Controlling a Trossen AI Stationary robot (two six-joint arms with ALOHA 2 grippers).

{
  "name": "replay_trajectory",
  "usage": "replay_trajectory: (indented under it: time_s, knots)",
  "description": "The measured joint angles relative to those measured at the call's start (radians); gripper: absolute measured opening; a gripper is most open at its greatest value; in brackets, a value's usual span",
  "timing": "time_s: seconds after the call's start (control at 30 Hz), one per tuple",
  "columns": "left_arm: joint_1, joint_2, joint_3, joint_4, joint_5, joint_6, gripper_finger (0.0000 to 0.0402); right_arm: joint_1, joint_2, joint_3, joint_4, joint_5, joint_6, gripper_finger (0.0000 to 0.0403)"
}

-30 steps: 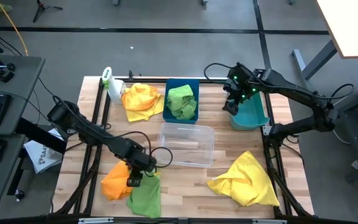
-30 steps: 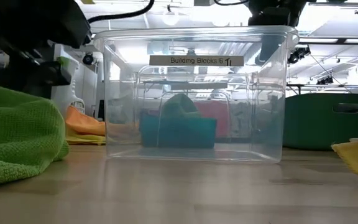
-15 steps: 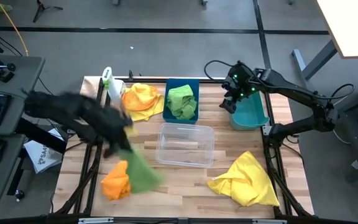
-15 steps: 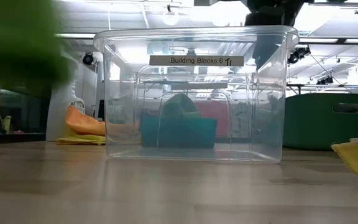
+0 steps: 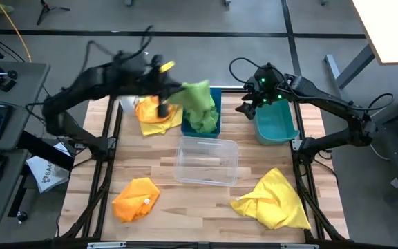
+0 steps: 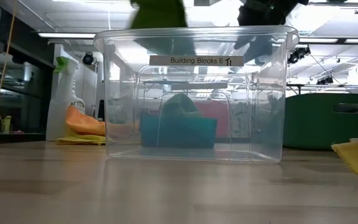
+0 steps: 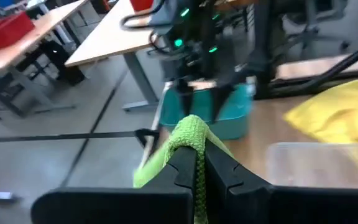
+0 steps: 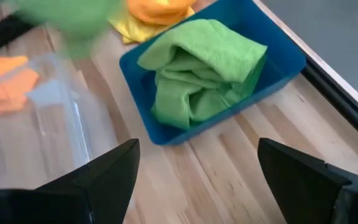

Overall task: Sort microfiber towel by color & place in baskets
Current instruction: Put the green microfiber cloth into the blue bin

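My left gripper (image 5: 177, 91) is up in the air at the far side, shut on a lime green microfiber towel (image 5: 196, 97) that hangs over the dark blue basket (image 5: 211, 128). Another green towel (image 8: 197, 74) lies bunched inside that basket. My right gripper (image 5: 251, 105) hovers open by the teal basket (image 5: 278, 124). The clear basket (image 5: 207, 160) stands mid-table. An orange towel (image 5: 135, 199) lies at the near left and a yellow towel (image 5: 273, 199) at the near right. An orange and a yellow towel (image 5: 156, 111) lie heaped at the far left. My left gripper pinches a bunched fold of the green towel (image 7: 191, 132) between its two fingers (image 7: 180, 169). The fingers reach in roughly level from the table's left. The towel is lifted clear of the table and trails past the fingers above the blue basket.
A white spray bottle (image 6: 62, 99) stands at the far left corner, beside the orange and yellow heap. The clear basket bears a label on its near wall. Bare wood lies between the clear basket and the table's near edge.
My left gripper has shut on the green towel at the near left, lifted it clear of the table and swung fast up and toward the far edge, to above the blue basket. The orange towel that lay beside it has stayed at the near left.
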Motion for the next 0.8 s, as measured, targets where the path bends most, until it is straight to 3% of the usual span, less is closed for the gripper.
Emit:
replay_trajectory:
  time_s: [0.13,0.27,0.53,0.63,0.8]
  knots:
    - [0.101,0.106,-0.002,-0.027,0.042,0.071,0.0,0.0,0.0,0.027,0.007,-0.001,0.028,0.0321]
    - [0.152,0.2,-0.001,-0.006,0.161,0.079,0.0,0.0,-0.021,0.035,0.017,0.02,0.028,0.0321]
    - [0.179,0.367,-0.003,-0.172,0.124,0.093,0.0,0.0,-0.079,0.035,0.012,0.091,0.054,0.0321]
    - [0.181,0.372,0.0,-0.234,0.04,0.088,0.0,0.0,-0.096,0.035,0.011,0.106,0.064,0.0321]
    - [0.201,0.362,0.0,-0.234,-0.248,0.022,0.0,0.0,-0.117,0.035,0.011,0.146,0.067,0.0321]
